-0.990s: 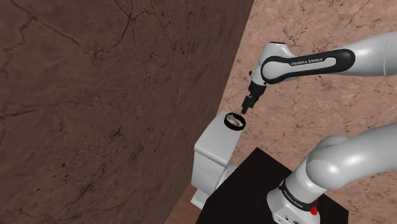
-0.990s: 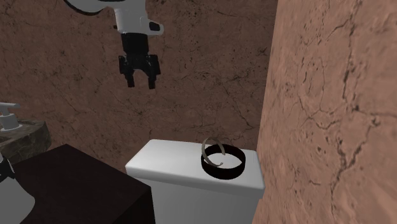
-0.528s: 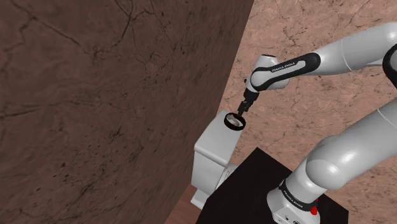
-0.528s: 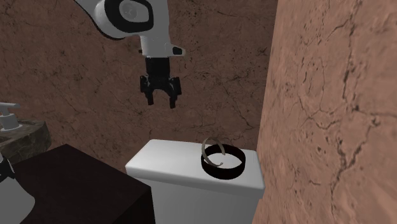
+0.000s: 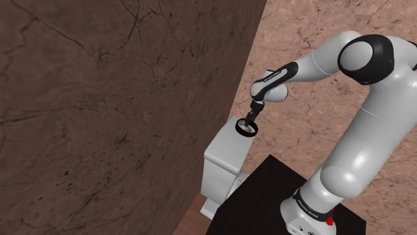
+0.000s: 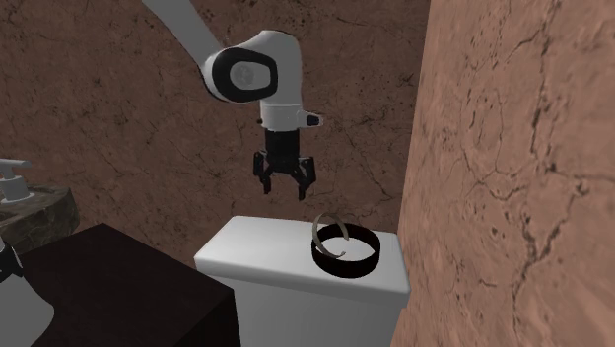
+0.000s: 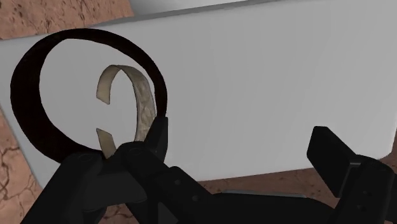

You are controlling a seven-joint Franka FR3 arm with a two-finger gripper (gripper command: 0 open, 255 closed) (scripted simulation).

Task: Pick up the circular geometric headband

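Observation:
A tan, C-shaped headband [image 6: 330, 234] with a criss-cross pattern stands on edge inside a low black ring [image 6: 346, 262] on a white toilet tank lid [image 6: 258, 252]. In the wrist view the headband [image 7: 144, 103] and the black ring [image 7: 28, 81] lie just beyond one black finger [image 7: 156, 136]. My gripper [image 6: 286, 190] hangs open a little above the lid, short of the ring on the second exterior view's left. The shoulder view puts the gripper [image 5: 248, 122] right over the ring [image 5: 246, 127]. Nothing is between the fingers.
A reddish stone wall [image 6: 512, 177] stands close beside the ring. A brown wall [image 6: 118, 118] runs behind the tank. The black stand [image 6: 108, 286] sits in front of the toilet, with a stone counter and pump bottle [image 6: 14, 183] to its side.
The arm has stretched out and the gripper has dropped and moved toward the ring, from higher up to just above the tank lid. The fingers have stayed open.

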